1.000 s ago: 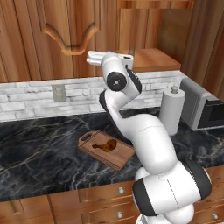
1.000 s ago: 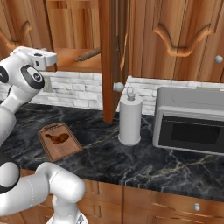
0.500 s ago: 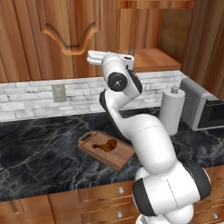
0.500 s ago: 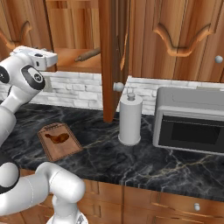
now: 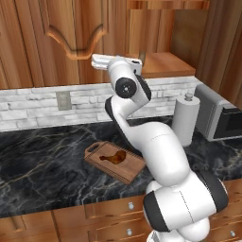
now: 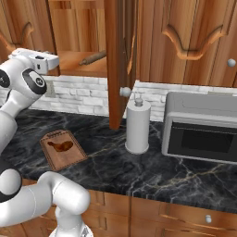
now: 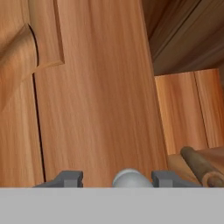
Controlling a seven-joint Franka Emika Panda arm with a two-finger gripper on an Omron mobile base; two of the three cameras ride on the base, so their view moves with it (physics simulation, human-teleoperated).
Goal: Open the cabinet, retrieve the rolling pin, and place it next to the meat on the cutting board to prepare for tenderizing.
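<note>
The cabinet's left door (image 7: 96, 87) stands close in front of the hand, its small round silver knob (image 7: 129, 178) between my fingertips. My gripper (image 7: 117, 179) is open, with a gap on each side of the knob. In the left base view the gripper (image 5: 142, 57) is at that door's right edge, level with the shelf. The right door (image 6: 115, 60) stands swung open. The rolling pin (image 6: 92, 58) lies on the shelf inside, and its end (image 7: 199, 166) shows to the right of my fingers. The meat (image 5: 113, 157) lies on the cutting board (image 5: 101, 165) on the counter below.
A white paper towel roll (image 5: 185, 120) stands on the black marble counter right of the board. A grey microwave (image 6: 201, 125) sits further right. The open door's knob (image 6: 125, 91) hangs above the counter. Drawers with silver knobs (image 5: 130, 206) run below.
The arm and hand stay at the left door's edge. The board, meat and rolling pin have not moved.
</note>
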